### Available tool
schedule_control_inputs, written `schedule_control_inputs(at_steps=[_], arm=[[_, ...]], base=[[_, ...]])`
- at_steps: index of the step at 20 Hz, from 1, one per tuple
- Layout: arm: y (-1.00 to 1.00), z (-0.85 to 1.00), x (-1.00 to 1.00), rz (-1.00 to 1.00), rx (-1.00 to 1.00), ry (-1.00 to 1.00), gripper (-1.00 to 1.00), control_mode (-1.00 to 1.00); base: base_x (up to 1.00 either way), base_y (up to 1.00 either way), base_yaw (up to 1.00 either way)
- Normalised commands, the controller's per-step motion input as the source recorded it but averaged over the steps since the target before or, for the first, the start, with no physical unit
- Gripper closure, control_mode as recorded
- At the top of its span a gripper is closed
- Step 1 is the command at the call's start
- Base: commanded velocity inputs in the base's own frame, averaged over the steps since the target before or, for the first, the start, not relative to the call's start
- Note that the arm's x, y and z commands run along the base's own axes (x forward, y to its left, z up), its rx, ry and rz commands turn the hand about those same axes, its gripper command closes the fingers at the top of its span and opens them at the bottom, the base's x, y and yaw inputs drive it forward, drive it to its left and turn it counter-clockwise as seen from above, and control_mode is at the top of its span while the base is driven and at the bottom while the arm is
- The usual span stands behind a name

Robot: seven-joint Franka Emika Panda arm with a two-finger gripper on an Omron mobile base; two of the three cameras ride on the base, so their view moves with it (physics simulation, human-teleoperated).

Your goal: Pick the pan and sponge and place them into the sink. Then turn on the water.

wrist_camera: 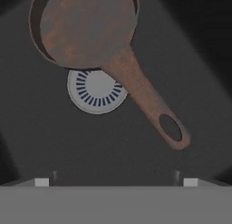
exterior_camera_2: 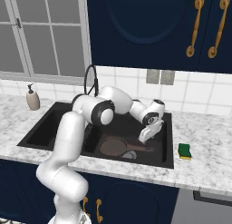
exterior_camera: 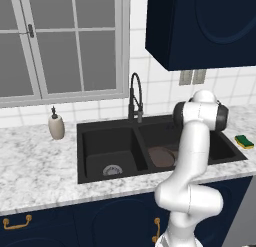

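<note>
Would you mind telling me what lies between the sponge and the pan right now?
In the right base view, the sink's right wall and rim and a bare strip of marble counter separate the sponge from the pan.

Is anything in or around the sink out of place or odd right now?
Nothing looks damaged or spilled. The pan lies flat in the right basin of the sink, partly covering the drain. The sponge is on the counter right of the sink, not yet inside.

no readable text, no labels or brands (plain rendered surfaces), no numbers, no signs
</note>
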Motion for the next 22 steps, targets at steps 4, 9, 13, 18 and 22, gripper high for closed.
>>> schedule_control_inputs(at_steps=[4, 9, 13, 18, 22], arm=[[0.08, 0.47, -0.20, -0.36, -0.12, 0.05, -1.00, -1.00], [-0.03, 0.34, -0.14, -0.41, -0.10, 0.01, -1.00, -1.00], [-0.11, 0.43, -0.19, -0.36, -0.04, 0.02, -1.00, -1.00], [-0.09, 0.53, -0.07, -0.29, 0.00, 0.07, -1.00, -1.00], [-0.12, 0.29, -0.07, -0.28, 0.00, 0.01, -1.00, -1.00]], base=[[0.00, 0.00, 0.00], [0.00, 0.00, 0.00], [0.00, 0.00, 0.00], [0.00, 0.00, 0.00], [0.00, 0.00, 0.00]])
